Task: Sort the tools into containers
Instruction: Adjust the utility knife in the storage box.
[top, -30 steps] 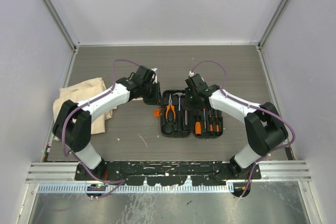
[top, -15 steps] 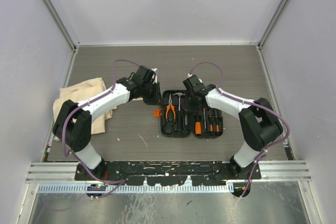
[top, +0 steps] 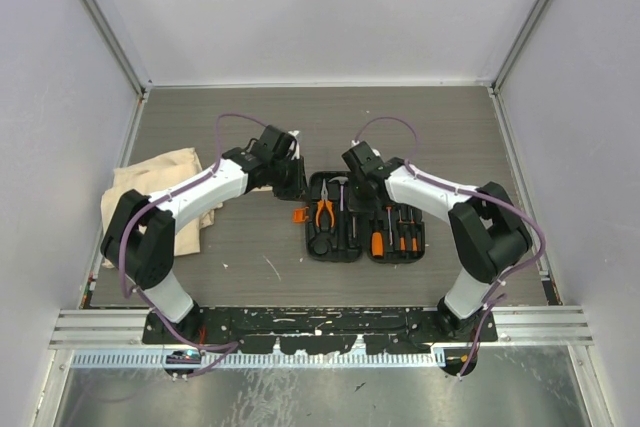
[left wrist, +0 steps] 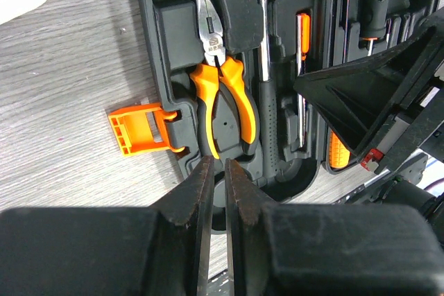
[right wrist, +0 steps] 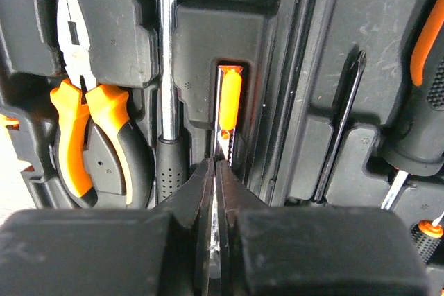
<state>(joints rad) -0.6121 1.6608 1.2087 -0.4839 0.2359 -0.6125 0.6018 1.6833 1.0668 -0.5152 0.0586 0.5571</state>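
One case (top: 364, 249), one bag (top: 160, 182), one pliers (left wrist: 216, 60), one hammer (right wrist: 166, 88); grey bench (top: 320, 127), white walls (top: 320, 7). Nearly closed, the left gripper (left wrist: 217, 164) is empty; the right gripper (right wrist: 214, 166) is empty too, above one utility knife (right wrist: 229, 98).

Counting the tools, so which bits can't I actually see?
Head of hammer: right wrist view, cut off by top edge.
Lower end of utility knife: same view, hidden beneath right pincer fingers.
Cloth bag: top view, partly under left arm.
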